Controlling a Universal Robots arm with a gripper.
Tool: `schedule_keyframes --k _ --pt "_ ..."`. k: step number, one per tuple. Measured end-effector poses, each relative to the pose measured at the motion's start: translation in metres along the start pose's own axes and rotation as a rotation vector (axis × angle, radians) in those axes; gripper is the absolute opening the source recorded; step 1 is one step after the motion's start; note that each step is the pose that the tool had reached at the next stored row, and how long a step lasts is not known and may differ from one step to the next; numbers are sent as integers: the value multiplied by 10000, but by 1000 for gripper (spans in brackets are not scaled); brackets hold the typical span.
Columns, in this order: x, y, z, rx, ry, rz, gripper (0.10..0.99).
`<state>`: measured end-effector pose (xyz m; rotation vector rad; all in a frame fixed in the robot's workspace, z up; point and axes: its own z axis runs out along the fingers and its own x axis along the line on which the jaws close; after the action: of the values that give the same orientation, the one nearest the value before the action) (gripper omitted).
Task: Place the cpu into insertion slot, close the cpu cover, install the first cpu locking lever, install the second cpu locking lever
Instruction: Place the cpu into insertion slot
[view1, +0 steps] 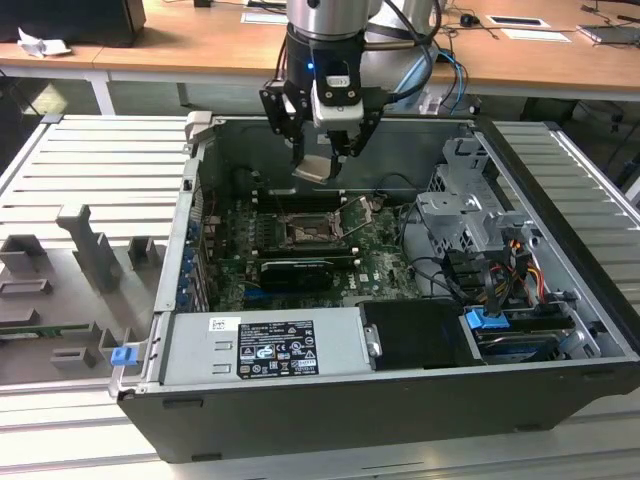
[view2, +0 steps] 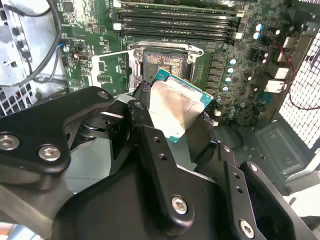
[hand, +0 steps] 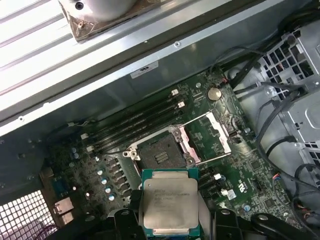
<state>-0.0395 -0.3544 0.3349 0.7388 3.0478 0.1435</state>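
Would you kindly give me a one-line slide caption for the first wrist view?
The claw holds the cpu over the motherboard, just short of the empty insertion slot, its cpu cover open.

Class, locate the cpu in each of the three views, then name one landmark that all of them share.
Exterior view: the cpu is held in the gripper above the motherboard inside the open case.
Second wrist view: the cpu sits tilted, just beside the insertion slot.
First wrist view: the cpu faces the camera, next to the insertion slot.
Shared landmark: the empty insertion slot.
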Motion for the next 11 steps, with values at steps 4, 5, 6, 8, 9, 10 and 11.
schedule_keyframes --k 4,5,6,8,9,10,11 --pt "0 -2 25 -12 -55 621 529" --pt "0 -3 28 -14 -68 756 529" --pt "-1 -3 32 -17 -84 948 529" --pt "0 -3 38 -24 -111 1245 529" --pt "-1 -4 44 -29 -134 1491 529" --pt "-1 -5 53 -36 -163 1825 529" --pt "-1 -5 57 -37 -176 1966 529"
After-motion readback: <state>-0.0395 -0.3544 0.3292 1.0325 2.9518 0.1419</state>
